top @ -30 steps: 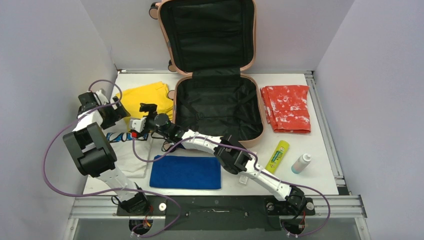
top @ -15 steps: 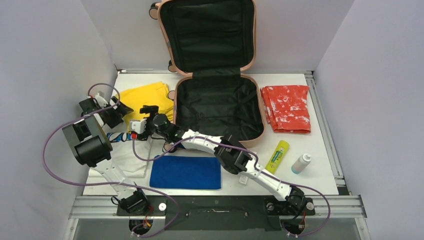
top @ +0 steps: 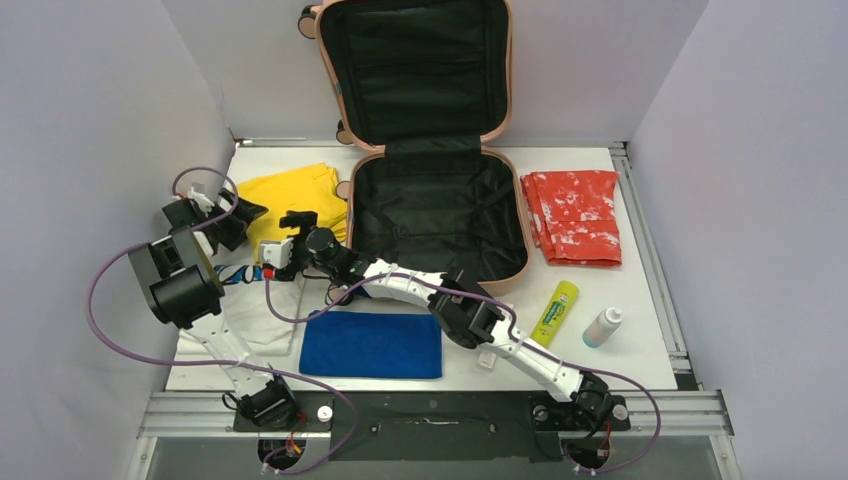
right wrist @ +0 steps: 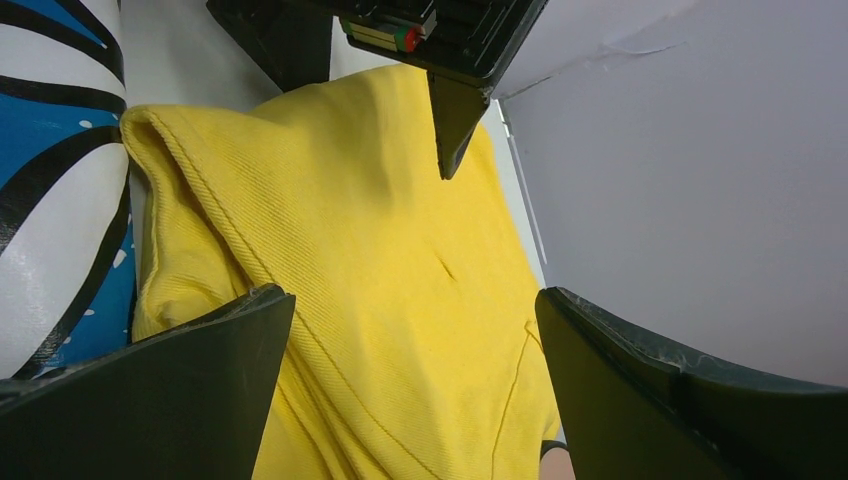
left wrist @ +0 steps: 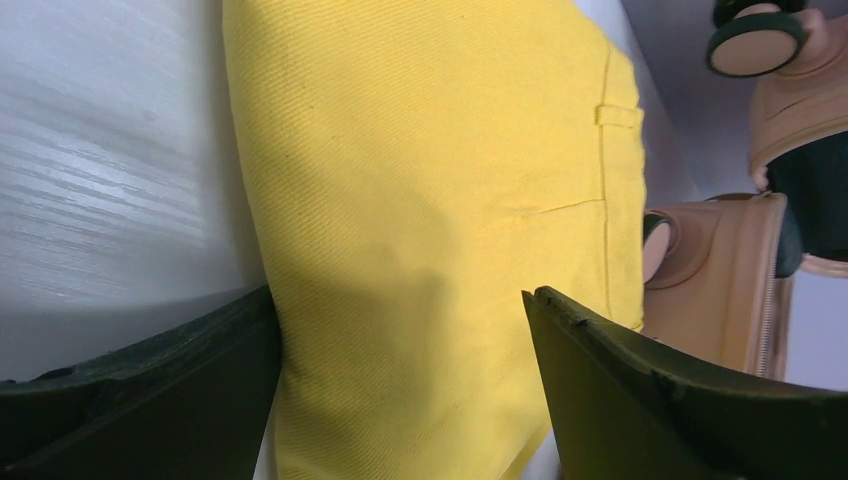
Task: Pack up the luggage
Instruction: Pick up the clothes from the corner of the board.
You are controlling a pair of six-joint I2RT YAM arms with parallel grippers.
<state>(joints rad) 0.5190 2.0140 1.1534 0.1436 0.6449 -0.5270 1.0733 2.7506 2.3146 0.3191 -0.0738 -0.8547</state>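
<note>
Altogether: one luggage (top: 435,215), four cloths (top: 575,215), two bottles (top: 602,327).

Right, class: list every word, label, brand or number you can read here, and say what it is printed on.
Nothing here can be read as text.
yellow-green tube: dark print on it, too small to read.
white bottle: no legible label.
patterned cloth: blue and black shapes, no letters showing.
luggage: no lettering visible.

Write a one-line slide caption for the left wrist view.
Open left pincer poised at the folded yellow garment, peach luggage just beyond.
</note>
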